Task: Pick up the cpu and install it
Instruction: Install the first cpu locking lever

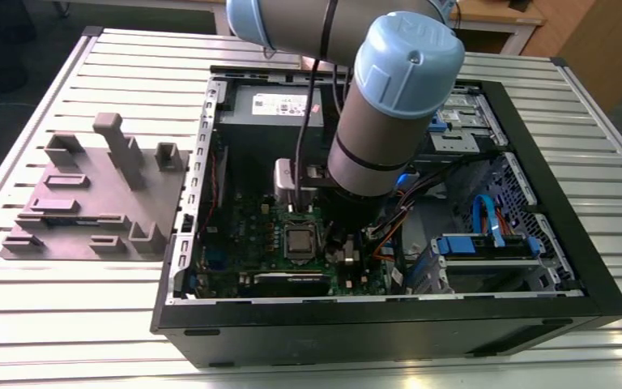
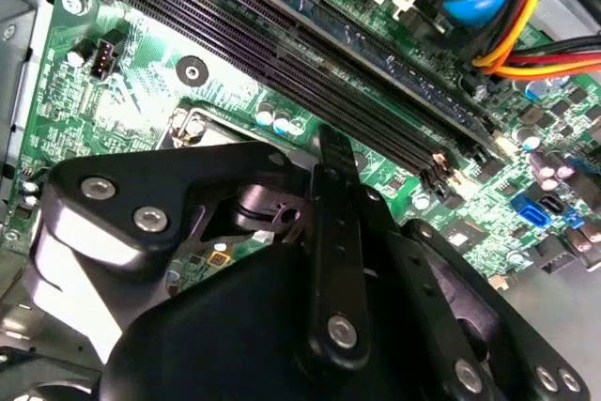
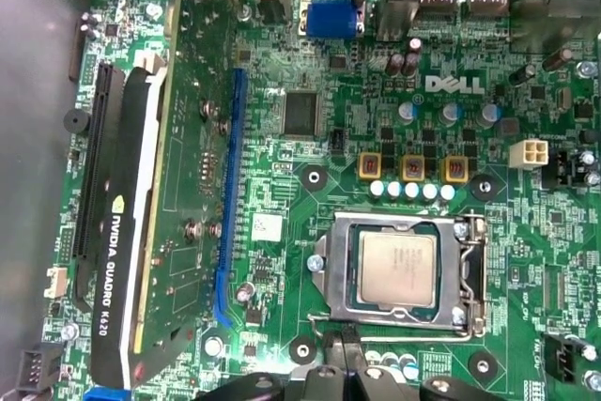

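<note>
— While the big grey arm with the pale blue joint caps (image 1: 398, 105) hangs down into the open black computer case (image 1: 398, 324), where has the small square silver-topped cpu (image 3: 398, 267) got to?

— Lower right of the first wrist view: it lies flat inside the square metal-framed socket (image 3: 474, 274) of the green motherboard (image 3: 282, 176). In the exterior view the same shiny square sits at the middle of the frame (image 1: 299, 241), just beside the arm's end.

— So is the black tool (image 2: 324, 185) holding it?

— No. In the second wrist view the black linkages hover above the socket, and the chip lies apart from them. The fingers are pressed together.

— Which step, then?

— Installing, I'd judge; picking up looks done, with the chip seated. The grey plastic block tray (image 1: 84, 203) on the slatted metal bench (image 1: 74, 324), at the exterior view's left, stands well apart.

— What does the next move ask?

— Care, I think: a straight, gentle path, clear of the socket frame and the long black memory slots (image 2: 310, 53).
</note>
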Motion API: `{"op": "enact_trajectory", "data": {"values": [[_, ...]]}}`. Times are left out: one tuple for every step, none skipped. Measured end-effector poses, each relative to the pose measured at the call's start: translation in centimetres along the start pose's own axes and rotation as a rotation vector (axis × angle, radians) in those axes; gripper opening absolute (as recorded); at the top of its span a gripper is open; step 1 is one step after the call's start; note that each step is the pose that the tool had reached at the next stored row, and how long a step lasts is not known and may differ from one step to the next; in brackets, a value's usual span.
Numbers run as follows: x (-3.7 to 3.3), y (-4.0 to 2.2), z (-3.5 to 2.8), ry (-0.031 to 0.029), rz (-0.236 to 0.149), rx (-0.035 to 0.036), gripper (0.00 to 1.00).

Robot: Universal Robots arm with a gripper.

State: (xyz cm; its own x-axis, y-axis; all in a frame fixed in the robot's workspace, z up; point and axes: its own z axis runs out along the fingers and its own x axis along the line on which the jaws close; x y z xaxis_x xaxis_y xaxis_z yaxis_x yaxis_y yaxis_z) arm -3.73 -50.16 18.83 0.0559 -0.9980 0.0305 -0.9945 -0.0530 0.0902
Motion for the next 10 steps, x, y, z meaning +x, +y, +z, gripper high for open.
{"op": "enact_trajectory", "data": {"values": [[0.0, 0.01, -0.07, -0.0003, 0.0, 0.0001, 0.11], [0.0, 0.01, -0.21, -0.001, 0.0, 0.0006, 0.11], [0.01, 0.03, -0.44, -0.0007, 0.0, 0.0004, 0.11], [0.03, 0.06, -0.72, -0.0003, 0.0, 0.0001, 0.11], [0.03, 0.09, -1.0, -0.0003, 0.0, 0.0, 0.11], [0.04, 0.11, -1.26, -0.0003, 0.0, 0.0001, 0.11], [0.05, 0.14, -1.55, -0.0002, 0.0, 0.0, 0.11], [0.06, 0.18, -1.93, -0.0001, 0.0, 0.0, 0.11], [0.07, 0.21, -2.29, -0.0003, 0.0, 0.0001, 0.11], [0.09, 0.24, -2.65, -0.0001, 0.0, 0.0, 0.11]]}}
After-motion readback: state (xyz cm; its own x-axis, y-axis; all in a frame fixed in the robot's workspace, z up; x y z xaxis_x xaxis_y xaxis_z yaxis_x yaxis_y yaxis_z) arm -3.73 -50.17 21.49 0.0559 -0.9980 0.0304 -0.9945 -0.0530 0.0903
